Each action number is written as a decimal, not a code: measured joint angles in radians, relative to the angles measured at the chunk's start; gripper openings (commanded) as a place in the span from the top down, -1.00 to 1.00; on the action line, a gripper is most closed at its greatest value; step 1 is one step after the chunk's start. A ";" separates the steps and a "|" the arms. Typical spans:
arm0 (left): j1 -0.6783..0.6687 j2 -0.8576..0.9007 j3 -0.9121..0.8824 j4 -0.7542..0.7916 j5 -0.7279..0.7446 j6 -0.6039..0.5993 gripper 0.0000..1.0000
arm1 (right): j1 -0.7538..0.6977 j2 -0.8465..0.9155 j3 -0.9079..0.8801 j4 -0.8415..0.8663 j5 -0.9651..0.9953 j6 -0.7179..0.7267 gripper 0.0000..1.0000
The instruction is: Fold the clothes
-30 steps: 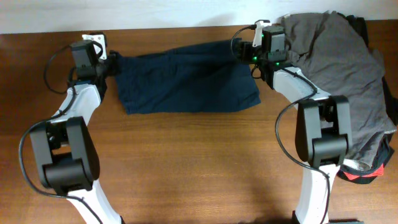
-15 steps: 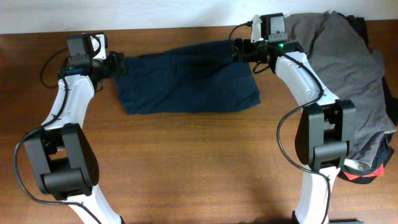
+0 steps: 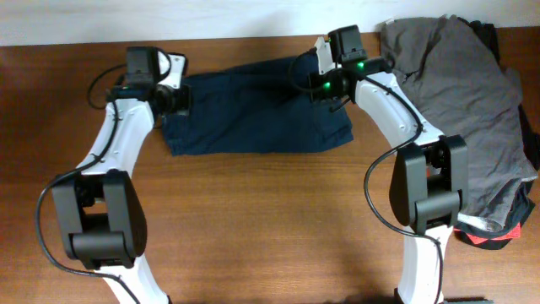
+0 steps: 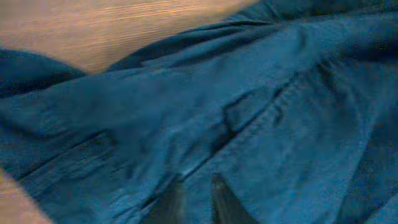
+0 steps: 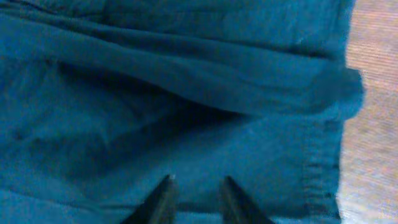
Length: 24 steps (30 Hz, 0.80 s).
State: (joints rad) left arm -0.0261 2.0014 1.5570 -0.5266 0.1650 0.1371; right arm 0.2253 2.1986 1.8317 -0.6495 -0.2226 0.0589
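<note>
The clothes, dark navy shorts [image 3: 253, 114], lie spread flat across the back of the wooden table [image 3: 270, 228]. My left gripper [image 3: 179, 99] has come in over their left edge. In the left wrist view its two fingers [image 4: 198, 190] stand close together, above the blue cloth [image 4: 249, 112]. Over the shorts' upper right corner sits my right gripper [image 3: 314, 84]. Its fingers [image 5: 198, 190] are drawn in above the fabric near the stitched hem [image 5: 320, 162].
A crumpled grey garment [image 3: 472, 84] is heaped at the back right, just beside the right arm. A red-and-black item [image 3: 489, 238] pokes out below it near the right edge. Bare wood lies in front of the shorts.
Both grippers moved inward from the shorts' outer edges above the cloth, and their jaws went from wide open to nearly closed, holding nothing.
</note>
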 measured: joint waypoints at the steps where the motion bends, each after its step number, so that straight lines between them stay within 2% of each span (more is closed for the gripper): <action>1: -0.011 0.001 0.000 0.003 -0.009 0.002 0.88 | 0.005 0.000 0.000 0.000 0.000 -0.002 0.70; 3: -0.035 0.008 0.000 0.020 -0.024 0.002 0.98 | 0.016 0.001 0.000 0.000 0.000 -0.005 0.80; 7: -0.064 0.061 0.001 0.087 -0.039 0.005 0.98 | 0.042 0.023 0.000 0.020 0.000 -0.006 0.89; 16: -0.071 0.233 0.002 0.280 -0.050 0.005 0.99 | 0.079 0.125 0.000 0.154 0.008 -0.007 0.91; 24: -0.075 0.257 0.005 0.306 -0.050 -0.006 0.98 | 0.079 0.150 0.000 0.299 0.068 -0.006 0.89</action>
State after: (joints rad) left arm -0.1009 2.2589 1.5620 -0.2207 0.1154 0.1307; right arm 0.3046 2.3489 1.8317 -0.3500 -0.1547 0.0532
